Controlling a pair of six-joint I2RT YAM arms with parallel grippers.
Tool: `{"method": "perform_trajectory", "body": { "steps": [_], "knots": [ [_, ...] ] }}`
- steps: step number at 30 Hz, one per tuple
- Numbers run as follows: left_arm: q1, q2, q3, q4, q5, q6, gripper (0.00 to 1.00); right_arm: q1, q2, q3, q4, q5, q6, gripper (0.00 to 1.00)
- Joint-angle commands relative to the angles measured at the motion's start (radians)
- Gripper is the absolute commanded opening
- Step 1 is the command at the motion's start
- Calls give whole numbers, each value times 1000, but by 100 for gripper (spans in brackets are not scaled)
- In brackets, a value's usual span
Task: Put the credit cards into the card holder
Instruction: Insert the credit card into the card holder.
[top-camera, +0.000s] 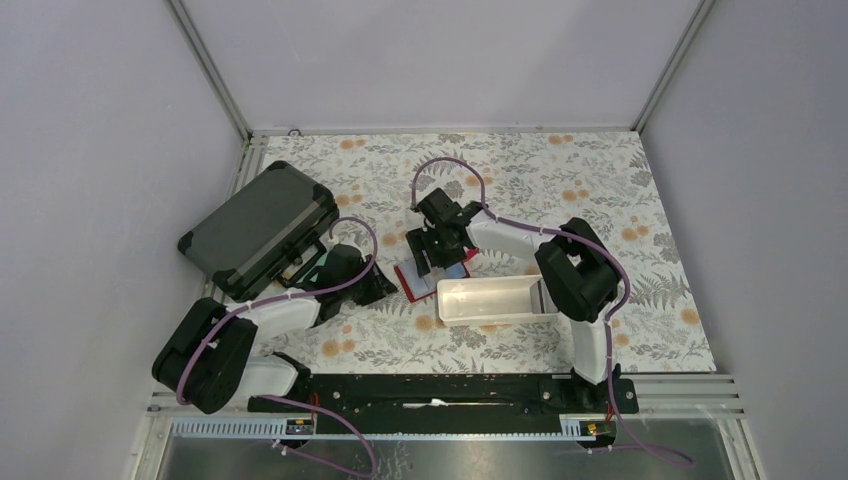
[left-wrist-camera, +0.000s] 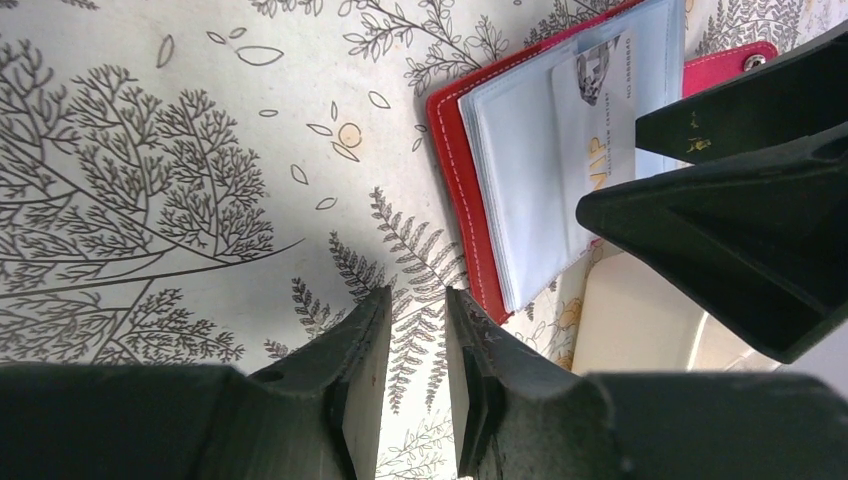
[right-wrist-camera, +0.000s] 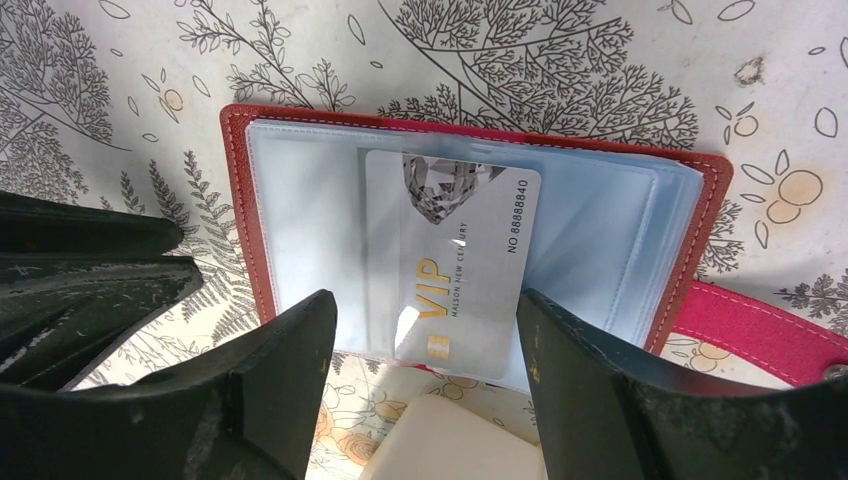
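A dark grey case (top-camera: 262, 228) lies left — a white tray (top-camera: 497, 300) centre — on floral cloth (top-camera: 600, 180).

On the floral worktop (top-camera: 620, 210) the red card holder (top-camera: 420, 285) lies open with its pale sleeves up, just beside the left end of a long white tray (top-camera: 495, 300). The right tool (top-camera: 440, 266) hangs over its pages, perhaps touching them, though that is too small to tell, and the left tool (top-camera: 385, 288) sits just left of it. A dark grey case (top-camera: 260, 230) lies at the far left.
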Motion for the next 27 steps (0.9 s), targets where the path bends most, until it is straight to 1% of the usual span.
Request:
{"method": "perform_trajectory", "body": {
  "steps": [1, 5, 10, 18, 23, 27],
  "knots": [
    [-9, 31, 38, 57, 42, -25, 29, -10, 21, 26, 6, -76, 18, 72],
    [-13, 80, 56, 109, 59, -36, 29, -11, 24, 25, 18, -116, 25, 68],
    [-15, 122, 70, 131, 69, -37, 27, -11, 19, 14, 40, -170, 50, 65],
    [-16, 139, 63, 134, 60, -37, 25, -11, 25, -5, 79, -214, 63, 63],
    [-16, 143, 60, 132, 42, -35, 23, -11, 15, -4, 80, -167, 61, 65],
    [-16, 145, 58, 143, 48, -28, 22, -10, 24, 9, 82, -209, 40, 65]
  ]
}}
